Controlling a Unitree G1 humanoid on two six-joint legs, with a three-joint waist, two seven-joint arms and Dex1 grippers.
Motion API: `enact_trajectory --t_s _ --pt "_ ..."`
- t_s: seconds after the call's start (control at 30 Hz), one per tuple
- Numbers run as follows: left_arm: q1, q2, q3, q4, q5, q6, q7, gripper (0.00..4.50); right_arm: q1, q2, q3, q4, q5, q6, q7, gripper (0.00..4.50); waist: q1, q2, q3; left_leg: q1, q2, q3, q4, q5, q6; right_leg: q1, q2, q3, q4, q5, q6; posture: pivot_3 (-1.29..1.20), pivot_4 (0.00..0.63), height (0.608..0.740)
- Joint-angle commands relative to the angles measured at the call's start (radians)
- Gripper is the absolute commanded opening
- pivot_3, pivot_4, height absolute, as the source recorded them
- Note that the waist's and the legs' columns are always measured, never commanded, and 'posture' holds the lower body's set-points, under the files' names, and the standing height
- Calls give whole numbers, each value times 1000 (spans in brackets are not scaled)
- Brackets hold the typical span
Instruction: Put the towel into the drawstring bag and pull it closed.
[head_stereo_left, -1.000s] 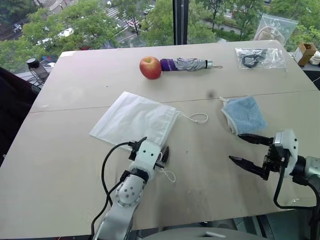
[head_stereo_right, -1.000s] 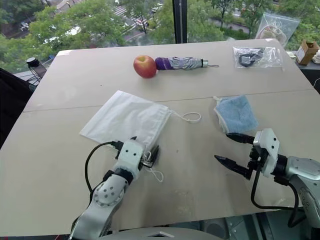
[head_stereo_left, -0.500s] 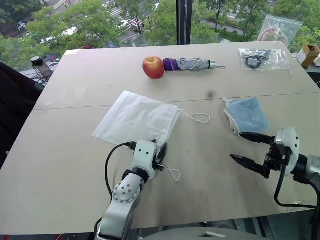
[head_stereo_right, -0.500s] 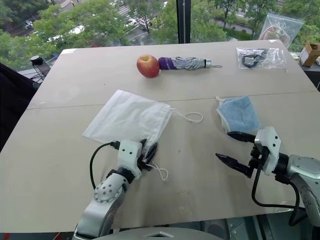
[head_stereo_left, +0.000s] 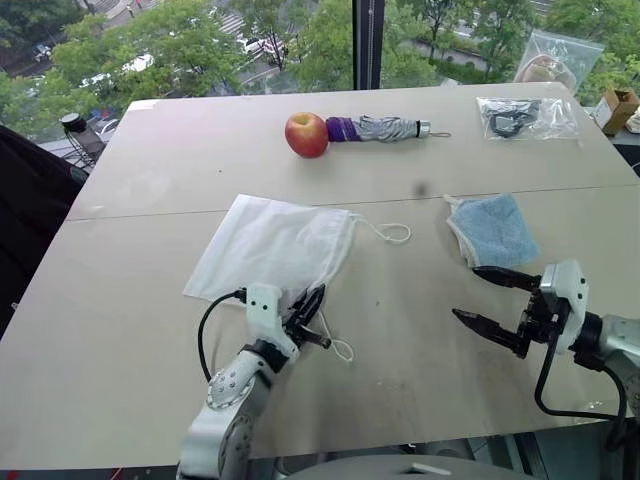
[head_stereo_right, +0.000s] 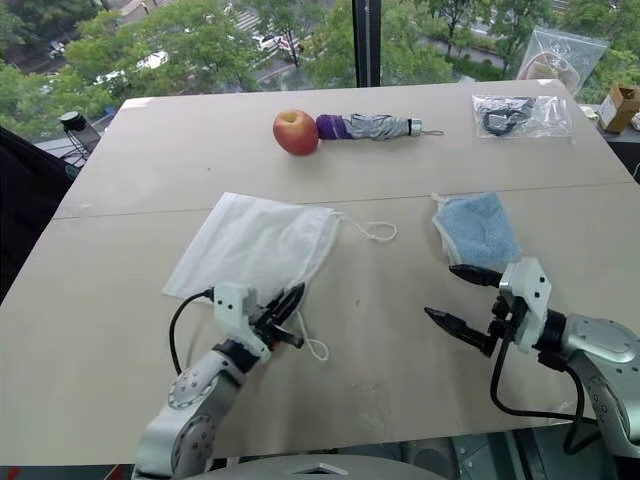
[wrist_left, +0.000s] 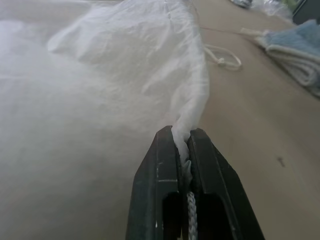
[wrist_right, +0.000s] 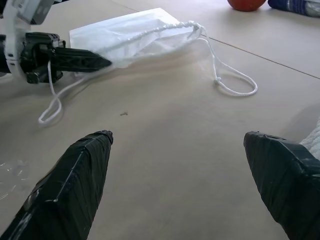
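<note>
I am pinching the near corner of the drawstring bag (head_stereo_left: 275, 245) in my left gripper (head_stereo_left: 312, 308), fingers pressed together on its hem. My right gripper (head_stereo_left: 488, 297) is hovering spread wide, near the towel (head_stereo_left: 492, 227) on the table (head_stereo_left: 150, 160). Next, I judge, I must lift the mouth open.

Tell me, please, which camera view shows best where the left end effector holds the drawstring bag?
The left wrist view: the left end effector is shut on the gathered edge of the drawstring bag, seen close. The eye views show the whole bag flat, the pinch small. The right wrist view shows it from the side.
</note>
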Motion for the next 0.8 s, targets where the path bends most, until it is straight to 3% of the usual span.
enact_trajectory --t_s 0.03,0.37,0.53,0.8 --pt "10 33 47 -42 -92 27 -49 85 -11 15 4 -27 -2 -29 -7 4500 0 0 0 0 0 0 0 0 0 0 0 0 0 0 0 0 150 740" --pt "-39 235 222 81 -208 52 -232 85 -25 49 38 -17 -29 -56 -26 4500 -1 0 0 0 0 0 0 0 0 0 0 0 0 0 0 0 150 740" --pt "-71 326 237 160 -233 95 -333 85 -15 65 45 -20 -40 -69 -34 4500 -2 0 0 0 0 0 0 0 0 -1 1 0 0 0 0 0 150 740" --pt "-98 360 276 223 -325 183 -408 85 8 91 53 -33 -59 -89 -59 4500 -3 0 0 0 0 0 -1 0 0 -1 1 1 1 0 -1 0 150 740"
